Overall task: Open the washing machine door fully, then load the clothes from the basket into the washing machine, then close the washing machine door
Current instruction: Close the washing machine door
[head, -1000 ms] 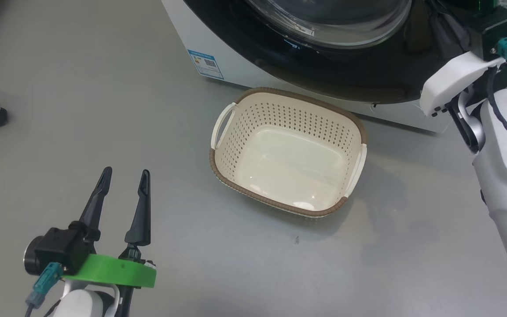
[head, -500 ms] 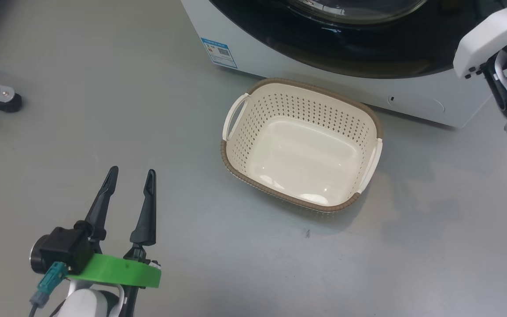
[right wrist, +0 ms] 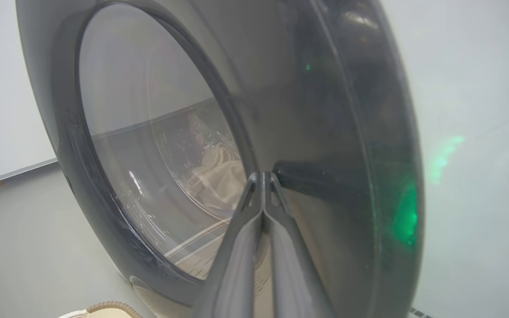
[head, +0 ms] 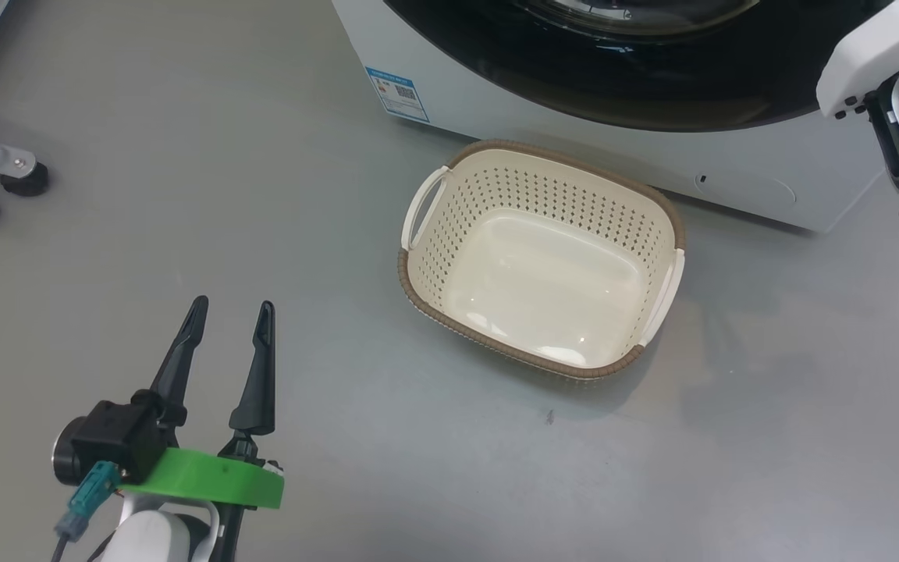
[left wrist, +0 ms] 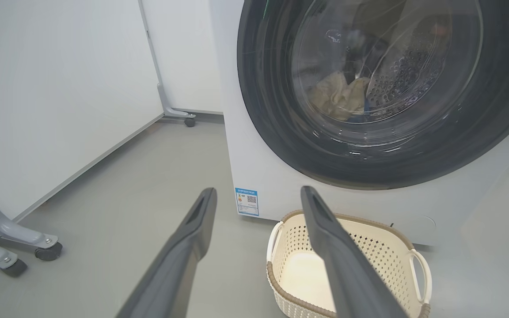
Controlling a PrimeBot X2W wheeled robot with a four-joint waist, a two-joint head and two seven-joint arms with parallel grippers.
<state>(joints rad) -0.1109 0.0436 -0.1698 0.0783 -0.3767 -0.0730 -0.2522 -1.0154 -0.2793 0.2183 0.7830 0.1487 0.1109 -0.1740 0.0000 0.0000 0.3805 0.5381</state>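
Observation:
The cream basket [head: 431, 257] stands empty on the grey floor in front of the white washing machine [head: 512, 109]. The washing machine door [left wrist: 281, 132], with its black rim and bulging glass, lies against the washer's front. Pale yellow clothes [left wrist: 336, 97] lie in the drum behind the glass. My left gripper [head: 231, 312] hovers open at the lower left, short of the basket [left wrist: 382, 251], with nothing between its fingers. My right gripper [right wrist: 263, 176] is shut, its tips touching the door [right wrist: 325, 110] on its black rim; the clothes [right wrist: 219, 176] show through the glass.
My pale right forearm [head: 871, 47] reaches in at the upper right. Grey wheeled stand legs [head: 5, 168] sit at the far left by a white wall panel [left wrist: 51, 88]. A blue label [head: 397, 92] marks the washer's base.
The head view has shifted. The door's black rim has drawn back against the washer, uncovering its lower panel, and my right forearm went with it. The left gripper stays as it was.

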